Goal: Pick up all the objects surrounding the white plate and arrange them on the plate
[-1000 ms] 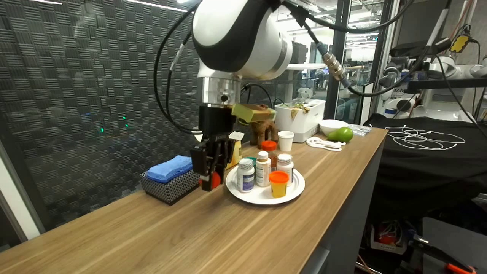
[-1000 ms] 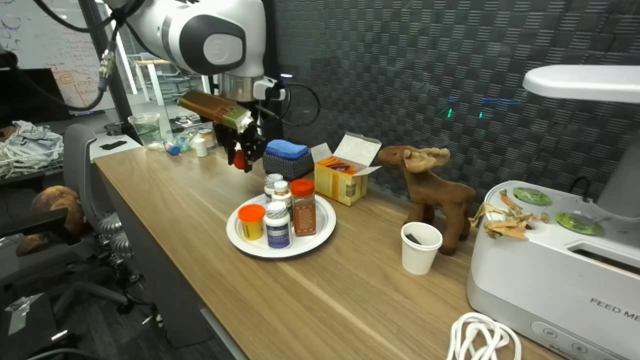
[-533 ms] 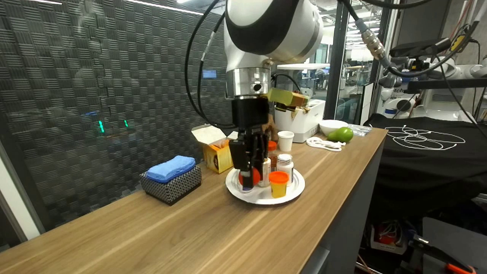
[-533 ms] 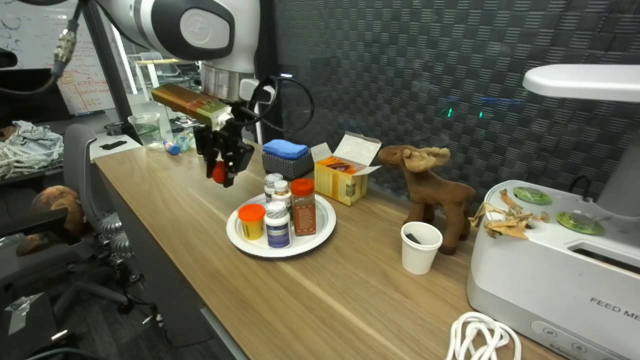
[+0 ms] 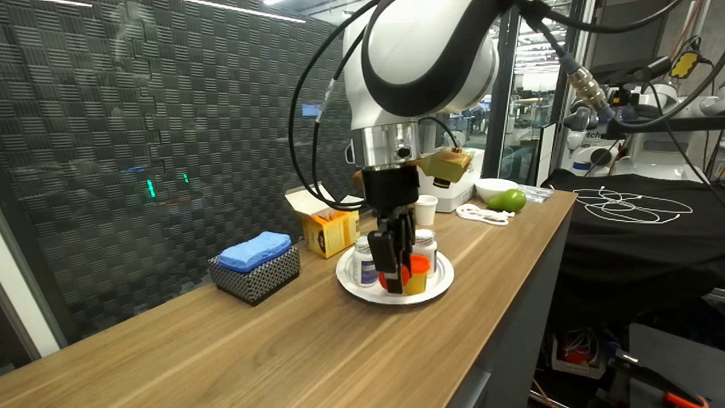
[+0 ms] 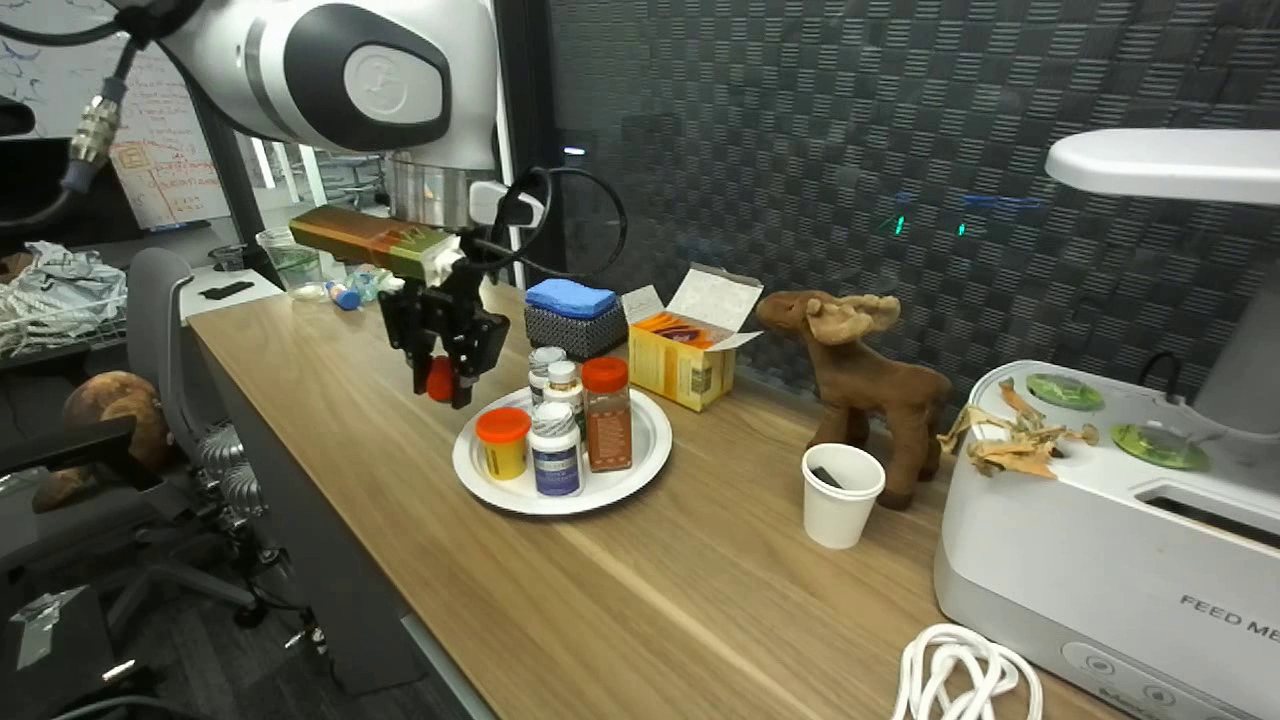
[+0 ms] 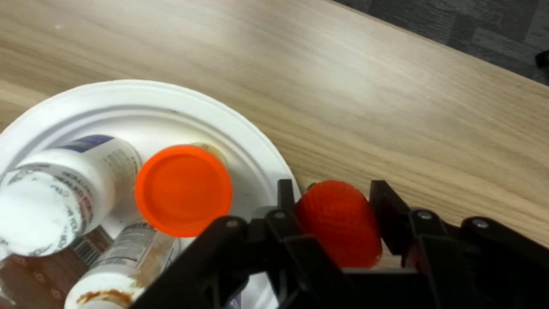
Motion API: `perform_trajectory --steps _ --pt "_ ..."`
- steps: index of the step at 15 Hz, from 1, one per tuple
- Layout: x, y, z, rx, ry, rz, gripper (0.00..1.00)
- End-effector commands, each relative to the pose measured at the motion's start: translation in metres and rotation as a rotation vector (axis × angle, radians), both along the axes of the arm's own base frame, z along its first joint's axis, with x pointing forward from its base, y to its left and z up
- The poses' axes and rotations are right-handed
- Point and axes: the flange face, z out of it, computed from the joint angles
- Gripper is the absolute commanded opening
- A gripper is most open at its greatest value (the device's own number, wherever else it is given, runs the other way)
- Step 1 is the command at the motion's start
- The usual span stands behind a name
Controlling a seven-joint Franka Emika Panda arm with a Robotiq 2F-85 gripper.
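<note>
Red toy strawberry (image 7: 336, 223) is pinched between the fingers (image 7: 389, 218), one on either side — likely caught near its widest part, since a round thing would slip from a shallower hold. It hangs above the tabletop (image 6: 720, 600), near the white plate (image 6: 655, 440), raised, I judge, so as not to knock what stands there. In the wrist view it shows at the plate's edge; whether it is over the rim or just outside I cannot tell. An orange-lidded cup (image 7: 183, 191), white-capped bottles (image 6: 556, 460) and a red-topped jar (image 6: 608, 430) stand upright on the plate, bunched close, perhaps to save room. Beside the cup looks the best spot — rim and cup should both check a roll.
</note>
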Motion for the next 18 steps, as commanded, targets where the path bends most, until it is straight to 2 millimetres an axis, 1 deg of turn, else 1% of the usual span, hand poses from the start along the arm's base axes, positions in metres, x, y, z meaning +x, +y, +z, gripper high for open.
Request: perform_trajectory --steps 1,9,14,15,16,17,18 --pt "-0.001 0.003 0.007 -0.046 -0.090 0.036 0.23" --pt "0.001 0.004 -0.003 -0.143 -0.172 0.102 0.23" --pt "0.000 0.006 -0.007 -0.171 -0.205 0.132 0.23" --pt "0.000 0.006 -0.008 -0.176 -0.206 0.135 0.25" --pt "0.000 0.006 -0.008 -0.179 -0.208 0.137 0.63" --pt "0.000 0.006 -0.008 -0.183 -0.215 0.140 0.74" --pt "0.000 0.006 -0.007 -0.184 -0.220 0.141 0.79"
